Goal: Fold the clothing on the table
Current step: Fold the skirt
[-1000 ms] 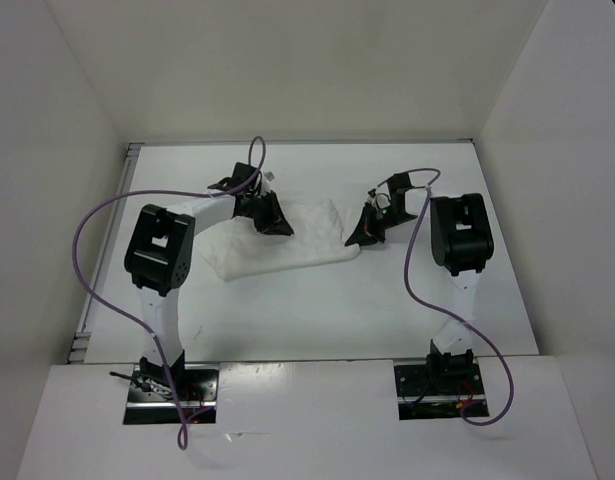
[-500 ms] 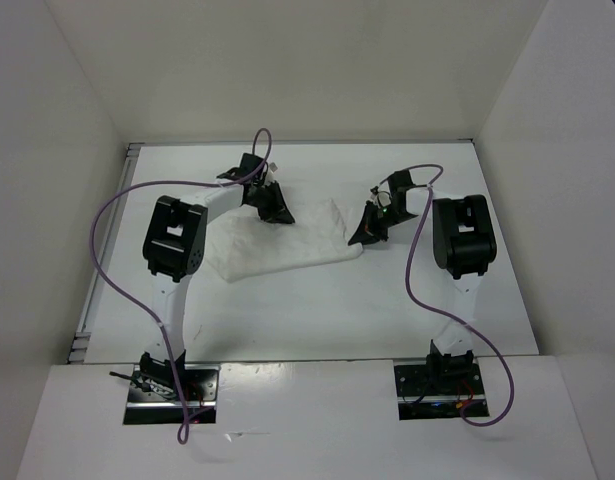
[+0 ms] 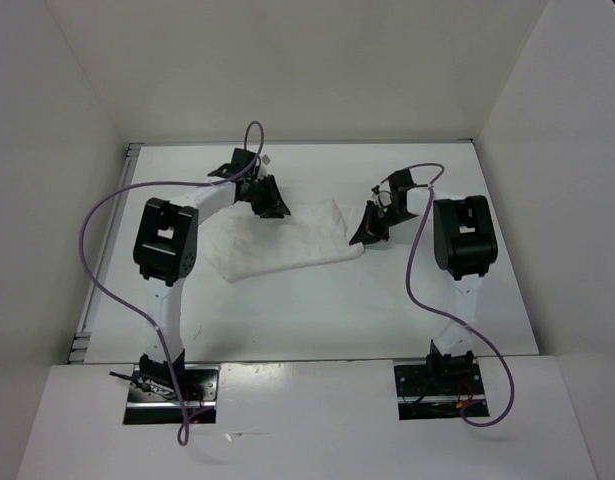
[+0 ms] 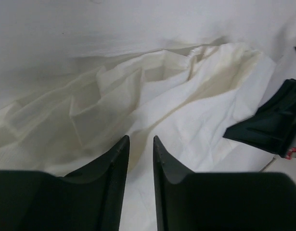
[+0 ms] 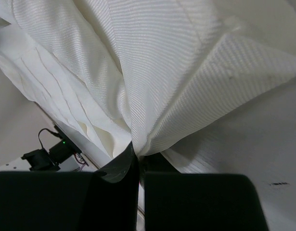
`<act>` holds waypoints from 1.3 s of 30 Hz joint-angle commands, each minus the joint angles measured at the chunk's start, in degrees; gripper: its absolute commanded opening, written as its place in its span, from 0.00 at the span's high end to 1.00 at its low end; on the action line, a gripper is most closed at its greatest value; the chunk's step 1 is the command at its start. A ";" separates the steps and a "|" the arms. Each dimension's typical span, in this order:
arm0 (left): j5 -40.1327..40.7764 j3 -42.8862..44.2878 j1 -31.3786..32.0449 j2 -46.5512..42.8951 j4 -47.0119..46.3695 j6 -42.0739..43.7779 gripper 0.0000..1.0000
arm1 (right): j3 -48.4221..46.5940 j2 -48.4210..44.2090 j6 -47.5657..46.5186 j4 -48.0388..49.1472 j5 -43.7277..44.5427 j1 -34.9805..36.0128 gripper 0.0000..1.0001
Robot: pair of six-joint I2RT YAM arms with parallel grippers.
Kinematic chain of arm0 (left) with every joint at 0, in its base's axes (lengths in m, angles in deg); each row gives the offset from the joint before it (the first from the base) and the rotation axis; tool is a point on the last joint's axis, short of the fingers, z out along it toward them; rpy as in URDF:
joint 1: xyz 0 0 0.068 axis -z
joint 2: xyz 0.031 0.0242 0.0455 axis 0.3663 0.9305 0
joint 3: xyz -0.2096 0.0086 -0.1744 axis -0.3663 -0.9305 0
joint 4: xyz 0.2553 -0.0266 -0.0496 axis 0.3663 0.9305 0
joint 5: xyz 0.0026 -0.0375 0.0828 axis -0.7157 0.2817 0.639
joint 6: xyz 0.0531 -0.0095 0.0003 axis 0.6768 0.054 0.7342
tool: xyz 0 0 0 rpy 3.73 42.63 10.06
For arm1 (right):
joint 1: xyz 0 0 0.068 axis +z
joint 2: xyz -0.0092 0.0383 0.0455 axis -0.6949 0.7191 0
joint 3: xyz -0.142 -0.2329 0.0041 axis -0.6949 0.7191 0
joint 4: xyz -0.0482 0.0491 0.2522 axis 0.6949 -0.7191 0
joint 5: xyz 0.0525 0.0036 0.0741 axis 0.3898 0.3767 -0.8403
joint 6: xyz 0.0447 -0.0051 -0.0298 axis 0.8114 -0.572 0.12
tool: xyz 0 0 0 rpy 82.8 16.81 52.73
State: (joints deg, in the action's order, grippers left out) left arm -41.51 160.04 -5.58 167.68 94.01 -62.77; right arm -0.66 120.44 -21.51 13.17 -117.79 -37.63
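White table (image 3: 287,310), wrinkled white clothing (image 3: 287,245) (layered folds), right gripper (image 3: 356,239) pinching edge

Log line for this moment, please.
left tool: open, over clothing | right tool: shut on clothing edge | clothing: wrinkled, on table

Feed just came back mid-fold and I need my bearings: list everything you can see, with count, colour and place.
clothing: one, white, wrinkled, mid-table between the arms
table: one, white, under everything
metal rail: one, silver, table's left edge
walls: three, white, left, back and right of the table
cables: two, purple, one looping along each arm
arms: two, black and white, bases at the near edge
left fingers: black, slightly parted, nothing between them, over the clothing's far left part
right fingers: black, shut on the clothing's right edge
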 commanded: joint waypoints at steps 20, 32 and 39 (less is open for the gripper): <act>-10.90 -17.32 7.30 -13.50 -6.06 -1.54 0.81 | 7.85 -16.05 2.33 -1.29 10.52 -0.68 1.00; -0.37 -15.10 11.16 -6.55 6.15 1.45 0.89 | 6.11 -16.57 3.38 -1.29 11.75 -0.68 1.00; 0.09 -13.54 13.97 -0.23 3.96 0.93 0.89 | 6.10 -25.60 5.41 -2.69 12.28 -0.68 1.00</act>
State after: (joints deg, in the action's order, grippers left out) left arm -44.85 146.33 6.31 161.87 96.11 -63.12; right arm 7.03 102.74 -17.34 11.43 -106.27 -38.04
